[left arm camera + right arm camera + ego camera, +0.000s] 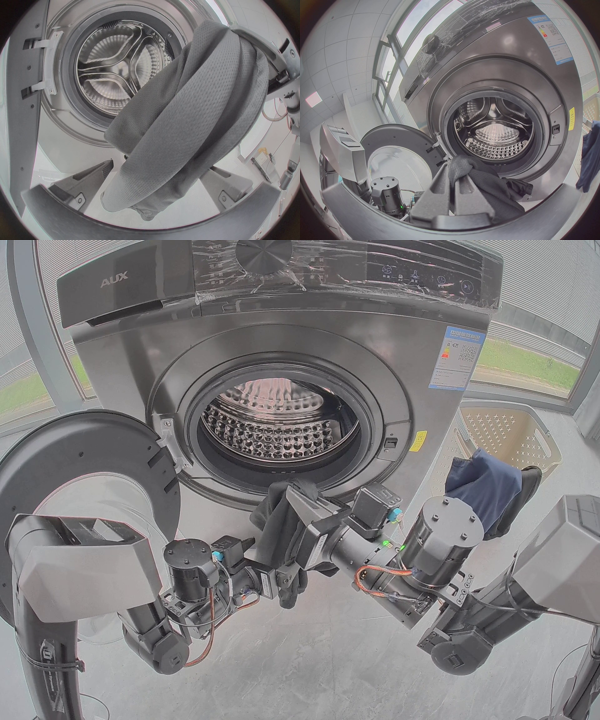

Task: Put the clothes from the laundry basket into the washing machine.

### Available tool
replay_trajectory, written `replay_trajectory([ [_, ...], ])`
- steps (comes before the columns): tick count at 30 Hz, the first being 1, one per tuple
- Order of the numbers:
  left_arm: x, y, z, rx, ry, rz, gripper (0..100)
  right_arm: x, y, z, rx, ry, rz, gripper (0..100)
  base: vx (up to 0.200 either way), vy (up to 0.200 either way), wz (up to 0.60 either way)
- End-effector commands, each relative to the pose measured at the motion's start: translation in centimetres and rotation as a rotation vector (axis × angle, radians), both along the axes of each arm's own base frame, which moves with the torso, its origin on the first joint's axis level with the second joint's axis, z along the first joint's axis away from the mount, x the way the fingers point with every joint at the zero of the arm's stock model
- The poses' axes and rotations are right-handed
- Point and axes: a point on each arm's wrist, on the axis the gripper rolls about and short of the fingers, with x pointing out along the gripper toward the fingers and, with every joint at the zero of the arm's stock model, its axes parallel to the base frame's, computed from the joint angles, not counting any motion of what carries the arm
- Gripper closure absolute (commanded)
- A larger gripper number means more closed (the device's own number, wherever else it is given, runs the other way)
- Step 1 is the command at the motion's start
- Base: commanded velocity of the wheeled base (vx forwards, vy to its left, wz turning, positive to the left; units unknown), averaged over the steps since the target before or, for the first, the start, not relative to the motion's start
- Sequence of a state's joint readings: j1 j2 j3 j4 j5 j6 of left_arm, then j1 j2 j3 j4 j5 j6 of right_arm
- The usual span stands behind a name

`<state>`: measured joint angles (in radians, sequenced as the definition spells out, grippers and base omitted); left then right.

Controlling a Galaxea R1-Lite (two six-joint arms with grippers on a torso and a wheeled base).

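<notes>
Loading step: the trailing cloth is best lifted clear of the door rim and pushed deep into the drum point(275, 421) before release. The right gripper point(455, 190), clamped shut on the grey garment point(187, 125), holds it just before the lower rim of the washing machine point(406, 352) opening, and its loose end hangs between the spread, open fingers of the left gripper point(156, 168)

One washing machine point(406, 365), one open door point(81, 446), one laundry basket point(512, 434), one grey garment point(278, 524), one navy garment point(484, 484)
</notes>
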<state>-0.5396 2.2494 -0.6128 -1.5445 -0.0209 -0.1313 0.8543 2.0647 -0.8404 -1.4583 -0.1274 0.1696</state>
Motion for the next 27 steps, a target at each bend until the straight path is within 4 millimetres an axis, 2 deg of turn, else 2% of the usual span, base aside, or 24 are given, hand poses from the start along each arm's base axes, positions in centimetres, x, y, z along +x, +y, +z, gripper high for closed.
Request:
replay_trajectory([
  [1, 0.3, 0.0, -0.8, 0.012, 0.016, 0.003, 0, 0.0, 0.0, 0.1, 0.002, -0.001, 0.0, 100, 0.0, 0.0, 0.0],
  [9, 0.8, 0.4, -1.0, 0.012, 0.014, 0.025, 0, 0.0, 0.0, 0.0, 0.001, 0.0, 0.0, 100, 0.0, 0.0, 0.0],
  [10, 0.9, 0.4, -1.0, 0.012, 0.014, 0.026, 100, 0.0, 0.0, 0.0, 0.002, -0.001, 0.0, 100, 0.0, 0.0, 0.0],
  [16, 1.5, 0.2, -1.0, -0.001, -0.001, 0.031, 100, 0.0, 0.0, 0.0, 0.003, 0.0, 0.001, 100, 0.0, 0.0, 0.0],
  [23, 1.3, 0.2, -0.5, -0.011, -0.008, 0.026, 100, -0.1, -0.1, -0.2, -0.001, 0.006, 0.0, 100, 0.0, 0.0, 0.0],
  [27, -0.4, 1.3, 2.9, -0.045, -0.057, 0.019, 100, 0.3, -0.4, -0.4, -0.009, 0.015, -0.014, 100, 0.0, 0.0, 0.0],
])
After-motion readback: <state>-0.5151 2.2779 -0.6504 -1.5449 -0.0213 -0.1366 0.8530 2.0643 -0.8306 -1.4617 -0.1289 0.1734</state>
